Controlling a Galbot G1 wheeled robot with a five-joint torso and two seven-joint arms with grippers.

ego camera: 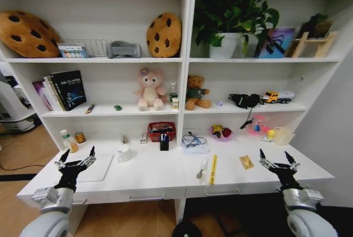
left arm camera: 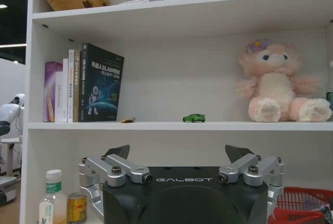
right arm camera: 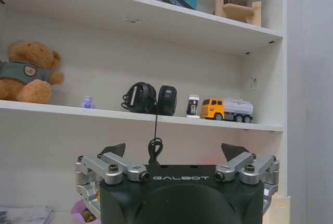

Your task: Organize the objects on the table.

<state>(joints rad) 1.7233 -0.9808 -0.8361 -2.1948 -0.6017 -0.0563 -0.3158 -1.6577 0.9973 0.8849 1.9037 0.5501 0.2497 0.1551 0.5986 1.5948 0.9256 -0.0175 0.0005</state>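
The white table (ego camera: 160,173) carries a thin white board (ego camera: 97,168), a white mug (ego camera: 124,152), a pen (ego camera: 202,168), a yellow strip (ego camera: 213,170) and a yellow packet (ego camera: 246,162). A gold can (ego camera: 80,137) and a green-labelled bottle (ego camera: 69,140) stand at the back left. The tiny green toy car (ego camera: 118,107) sits on the shelf above, also in the left wrist view (left arm camera: 194,117). My left gripper (ego camera: 77,157) hovers open over the desk's left end, beside the board. My right gripper (ego camera: 277,157) hovers open over the right end, right of the packet. Neither holds anything.
A red basket (ego camera: 161,130), a black holder (ego camera: 164,143) and papers with a cable (ego camera: 194,142) line the back of the desk. Shelves above hold books (ego camera: 65,90), plush bears (ego camera: 150,89), headphones (right arm camera: 151,99) and a toy truck (right arm camera: 227,109).
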